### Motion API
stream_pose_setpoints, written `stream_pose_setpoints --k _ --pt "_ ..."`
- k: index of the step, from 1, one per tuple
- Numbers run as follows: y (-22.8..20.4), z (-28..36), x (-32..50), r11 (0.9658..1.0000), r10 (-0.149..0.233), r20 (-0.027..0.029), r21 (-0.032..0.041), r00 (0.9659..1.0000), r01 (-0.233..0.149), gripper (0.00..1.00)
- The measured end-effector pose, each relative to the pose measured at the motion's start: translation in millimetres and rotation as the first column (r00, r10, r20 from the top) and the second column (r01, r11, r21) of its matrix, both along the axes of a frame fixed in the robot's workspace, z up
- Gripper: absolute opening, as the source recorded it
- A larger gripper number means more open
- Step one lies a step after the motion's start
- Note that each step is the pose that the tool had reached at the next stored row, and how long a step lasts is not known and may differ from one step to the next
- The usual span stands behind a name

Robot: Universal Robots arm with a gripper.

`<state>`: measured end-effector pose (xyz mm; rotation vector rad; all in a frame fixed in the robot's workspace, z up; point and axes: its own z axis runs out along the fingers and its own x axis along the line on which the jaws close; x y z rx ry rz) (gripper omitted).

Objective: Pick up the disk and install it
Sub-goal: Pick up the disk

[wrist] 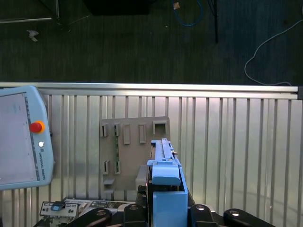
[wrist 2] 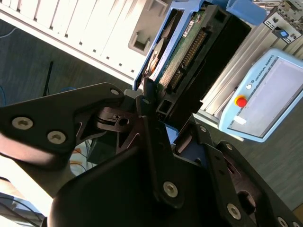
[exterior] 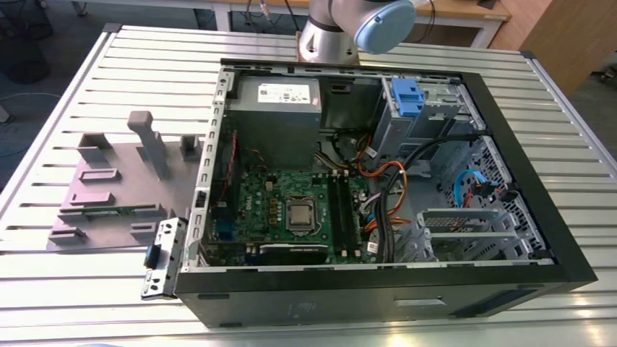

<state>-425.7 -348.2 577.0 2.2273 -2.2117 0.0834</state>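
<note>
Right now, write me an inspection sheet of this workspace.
Surface: ribbed aluminium table.
Job's things: flat rectangular disk in a blue plastic frame, held off the table; open black metal computer case, lying on its side.
Clutter: grey pegged fixture plate beside the case.
Grippers: black linked gripper, jaws shut on the disk.
Cables: orange, black and blue wires inside the case; blue cable and white cable on the floor.
Surroundings: dark floor; light-blue pendant with red button.

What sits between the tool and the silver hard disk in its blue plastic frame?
Nothing. In the second wrist view the tool is shut directly on the blue-framed silver hard disk.
</note>
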Motion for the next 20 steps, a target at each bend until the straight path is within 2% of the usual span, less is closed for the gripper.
stream_pose_setpoints --k 20 --pt "0.0 11.4 0.0 1.0 0.0 0.0 0.0 1.0 0.0 0.36"
